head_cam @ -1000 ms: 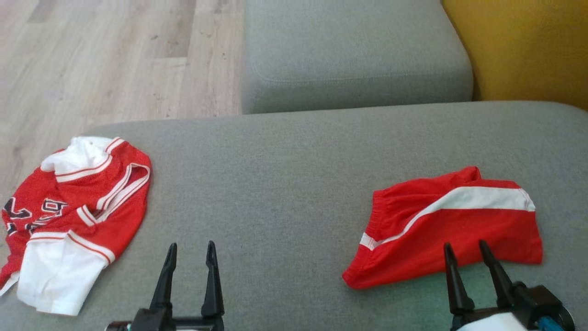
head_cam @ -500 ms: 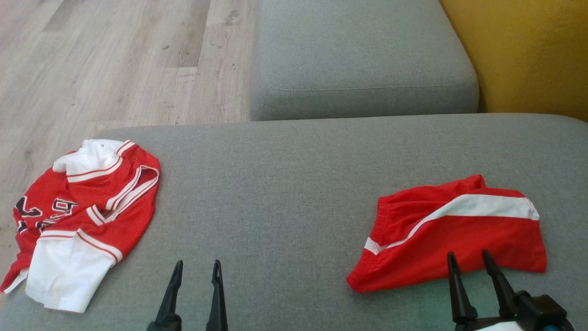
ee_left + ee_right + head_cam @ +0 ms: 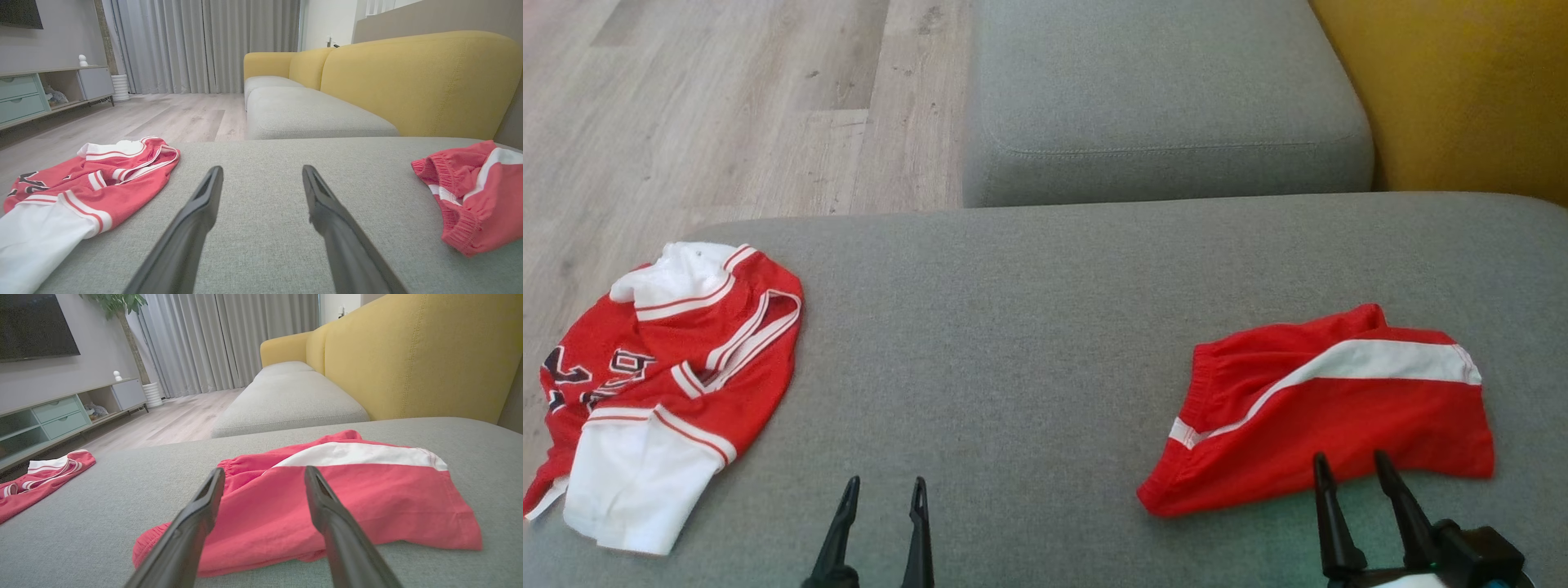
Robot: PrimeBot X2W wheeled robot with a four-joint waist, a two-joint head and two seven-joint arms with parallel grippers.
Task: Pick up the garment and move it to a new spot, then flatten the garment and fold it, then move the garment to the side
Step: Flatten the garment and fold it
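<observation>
Left gripper (image 3: 885, 490), fingers spread and empty, over the bare grey sofa cushion (image 3: 1013, 327). Right gripper (image 3: 1349, 469), likewise spread and empty, tips at the near edge of the folded red shorts (image 3: 1339, 400). Crumpled red-and-white jersey (image 3: 686, 367) at the cushion's left end.

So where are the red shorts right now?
In the head view the red shorts lie on the right side of the grey cushion, just beyond the open right gripper, far across from the red and white jersey.
</observation>
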